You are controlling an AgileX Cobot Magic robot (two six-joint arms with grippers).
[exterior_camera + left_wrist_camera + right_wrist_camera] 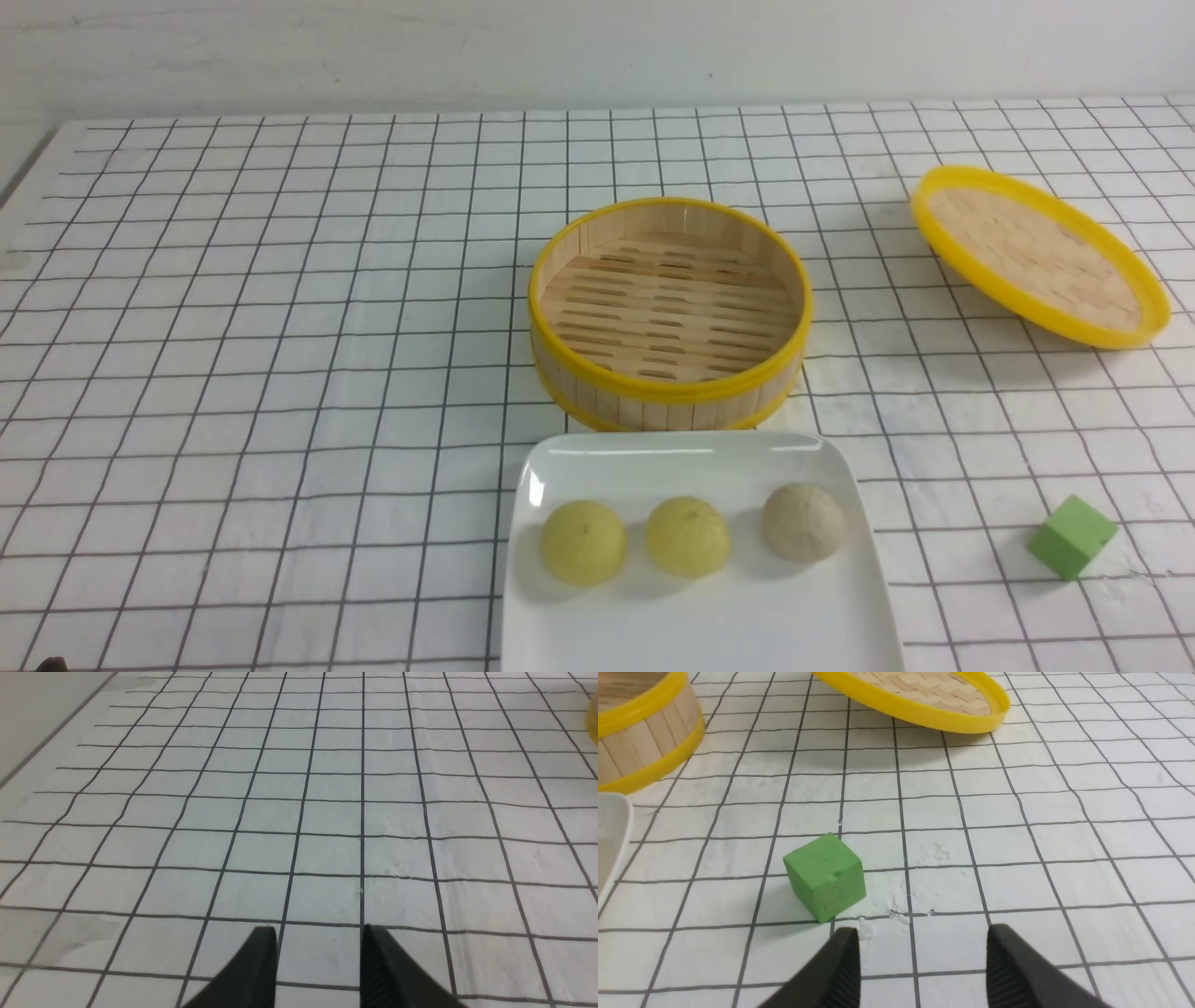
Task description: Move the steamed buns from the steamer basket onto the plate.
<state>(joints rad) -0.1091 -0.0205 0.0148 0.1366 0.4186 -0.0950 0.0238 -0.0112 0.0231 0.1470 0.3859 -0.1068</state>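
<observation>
Dome-shaped buns, two pale yellow [584,543] [687,537] and one beige [803,524], sit on white square plate [700,621]. Left claw [319,928] and right claw [923,928] hover over white gridded table [280,373], fingers apart, holding nothing.

The steamer basket [668,390] is pale tan wood with bright yellow rims — its floor striped with slats. The lid [1036,257] is yellow-edged around a tan woven pattern. Two steamed buns [583,543] are pale yellow, the third bun [803,523] beige — all on a glossy white plate [709,625]. The cube [1072,538] is green; the tabletop [233,392] is white with a black grid.
</observation>
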